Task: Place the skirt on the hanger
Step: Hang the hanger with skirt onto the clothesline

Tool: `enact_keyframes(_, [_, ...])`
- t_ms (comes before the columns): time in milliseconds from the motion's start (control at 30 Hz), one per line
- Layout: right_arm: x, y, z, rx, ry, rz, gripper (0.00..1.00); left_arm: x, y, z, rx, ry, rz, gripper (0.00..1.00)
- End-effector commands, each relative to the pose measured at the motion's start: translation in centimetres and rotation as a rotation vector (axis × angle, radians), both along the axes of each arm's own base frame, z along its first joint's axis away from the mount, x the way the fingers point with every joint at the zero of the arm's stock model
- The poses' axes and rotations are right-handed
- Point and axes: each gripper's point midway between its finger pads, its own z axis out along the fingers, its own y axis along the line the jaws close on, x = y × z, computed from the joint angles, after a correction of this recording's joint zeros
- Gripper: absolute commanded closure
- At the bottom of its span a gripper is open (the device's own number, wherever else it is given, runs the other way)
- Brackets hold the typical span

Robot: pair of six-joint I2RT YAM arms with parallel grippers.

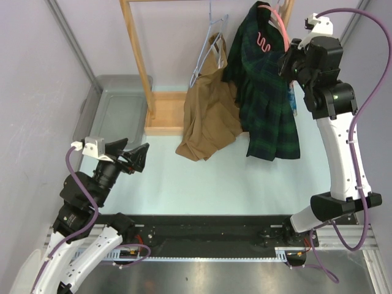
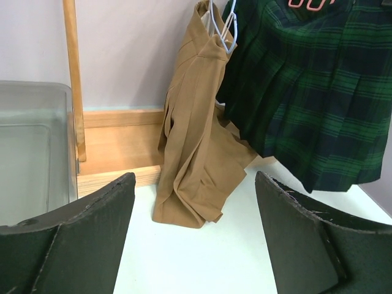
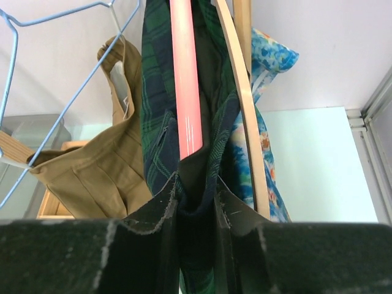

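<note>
A dark green plaid skirt [image 1: 264,104] hangs over a pink hanger [image 1: 279,22] at the right end of the wooden rack. My right gripper [image 1: 288,61] is raised beside its top edge. In the right wrist view the jaws [image 3: 196,187] are shut on a fold of the skirt [image 3: 157,122], just below the pink hanger's arm [image 3: 185,92]. My left gripper [image 1: 136,153] hovers high over the table at the left, open and empty. Its view shows the skirt [image 2: 312,92] ahead on the right, well beyond the left gripper [image 2: 195,176].
A tan garment [image 1: 208,116] droops from a pale blue wire hanger [image 1: 208,43] onto the rack's wooden base [image 1: 165,113]. A grey plastic bin [image 1: 116,107] stands left of the rack post [image 1: 138,55]. A blue floral cloth [image 3: 269,122] and wooden hanger [image 3: 242,110] sit behind the skirt.
</note>
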Motion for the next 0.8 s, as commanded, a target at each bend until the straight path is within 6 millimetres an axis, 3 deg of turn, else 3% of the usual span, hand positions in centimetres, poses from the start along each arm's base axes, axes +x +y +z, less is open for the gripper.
enact_keyframes(0, [0.1, 0.3, 2.0, -0.005, -0.017, 0.029, 1.0, 0.0, -0.4, 0.8, -0.042, -0.015, -0.014, 0.17])
enact_keyframes(200, [2.1, 1.4, 2.4, 0.0, -0.016, 0.07, 1.0, -0.2, -0.1, 1.1, -0.056, -0.022, -0.01, 0.17])
enact_keyframes(433, [0.6, 1.6, 1.3, -0.005, -0.01, 0.074, 0.97, -0.4, 0.4, 1.1, -0.058, -0.023, 0.007, 0.17])
enact_keyframes(467, [0.3, 1.5, 1.4, -0.005, -0.017, 0.073, 0.85, -0.4, 0.4, 1.0, -0.055, -0.021, 0.009, 0.17])
enact_keyframes(500, [-0.6, 1.2, 2.0, 0.0, -0.036, 0.068, 0.55, -0.3, 0.3, 0.9, -0.052, -0.017, 0.009, 0.17])
enact_keyframes(567, [-0.8, 0.9, 1.6, 0.004, -0.031, 0.055, 0.35, 0.0, 0.3, 0.7, -0.041, -0.009, 0.015, 0.16])
enact_keyframes(600, [-1.0, 0.6, 1.7, 0.007, -0.033, 0.042, 0.19, 0.1, 0.3, 0.6, -0.037, 0.0, 0.018, 0.14])
enact_keyframes(667, [-1.7, 0.3, 2.4, 0.014, -0.049, 0.037, 0.06, 0.3, 0.3, 0.6, -0.025, 0.006, 0.024, 0.09])
enact_keyframes(700, [-2.0, 0.3, 2.8, 0.018, -0.059, 0.041, 0.01, 0.6, 0.2, 0.4, -0.017, 0.019, 0.027, 0.02])
enact_keyframes(767, [-3.4, 0.0, 4.1, 0.031, -0.094, 0.042, 0.0, 0.8, 0.5, 0.6, -0.015, 0.029, 0.05, 0.0])
